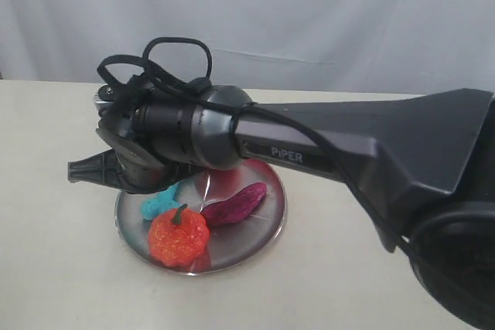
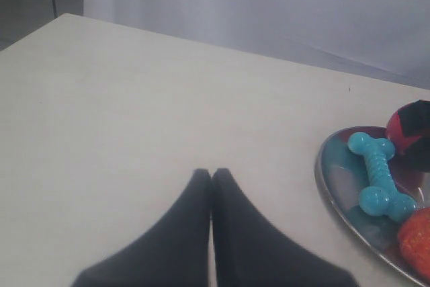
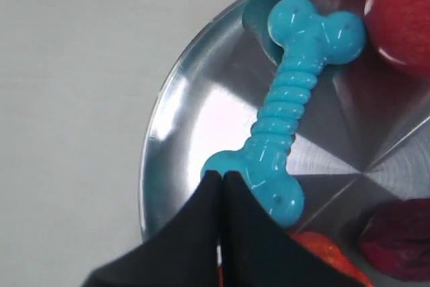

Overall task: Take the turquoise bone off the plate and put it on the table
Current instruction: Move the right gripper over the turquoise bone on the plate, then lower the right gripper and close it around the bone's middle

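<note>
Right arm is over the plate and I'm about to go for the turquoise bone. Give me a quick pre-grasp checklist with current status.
1. Bone reachable: ok. The turquoise bone lies flat on the plate, shaft uncovered.
2. Right jaws open: not ok. They are shut, tips together.
3. Right jaws over the ribbed shaft: not ok. The tips sit at one knobbed end.
4. Bone clear of neighbours: cannot tell. The red toy is close by the other knob.
5. Free space for the drop: ok. Bare table lies beside the plate.
6. Left jaws out of the way: ok. Shut, over the table, apart from the plate.
</note>
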